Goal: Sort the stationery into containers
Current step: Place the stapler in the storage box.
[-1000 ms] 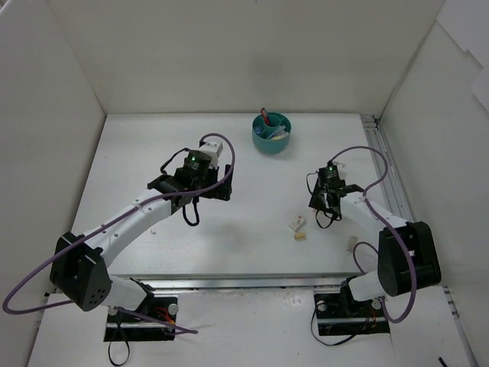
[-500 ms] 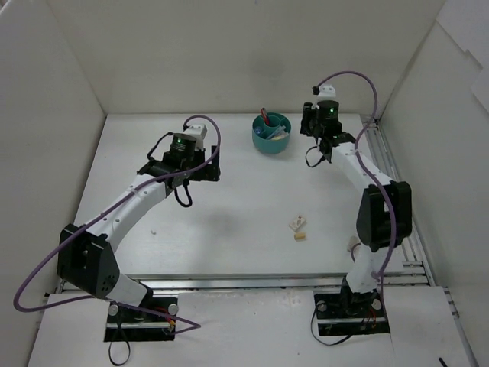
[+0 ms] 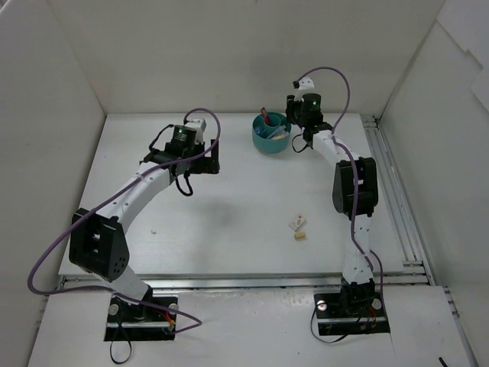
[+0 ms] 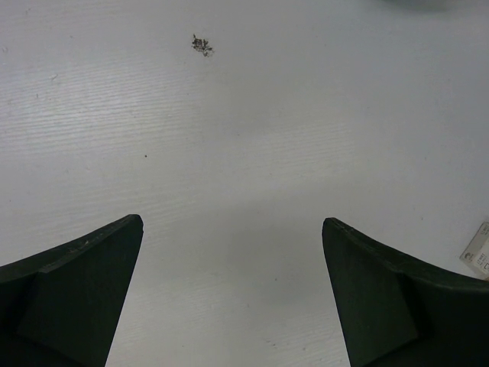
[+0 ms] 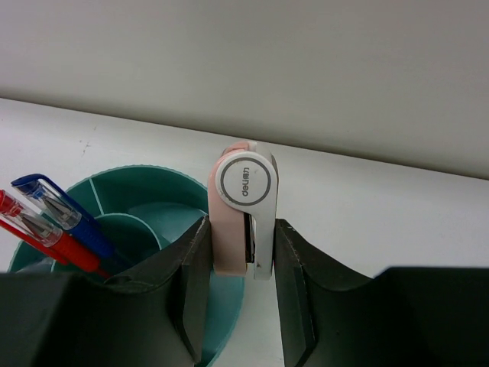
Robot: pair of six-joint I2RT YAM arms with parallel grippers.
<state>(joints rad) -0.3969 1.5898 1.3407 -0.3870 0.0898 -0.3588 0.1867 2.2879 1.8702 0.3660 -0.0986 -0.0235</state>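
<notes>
A round teal container stands at the back of the table, with a red pen upright in it. In the right wrist view its ring compartments show, holding a blue pen and a red pen. My right gripper is shut on a small pink-and-white stationery piece, held upright just over the container's right rim. From above, the right gripper sits beside that rim. My left gripper is open over bare table, and from above the left gripper is left of the container.
Two small eraser blocks lie mid-table, right of centre. One eraser corner shows at the left wrist view's right edge. A tiny white scrap lies at the left. White walls enclose the table.
My right arm has swung from the right middle of the table to the back, beside the container, with its grip unchanged. My left arm has drawn back and to the left.
</notes>
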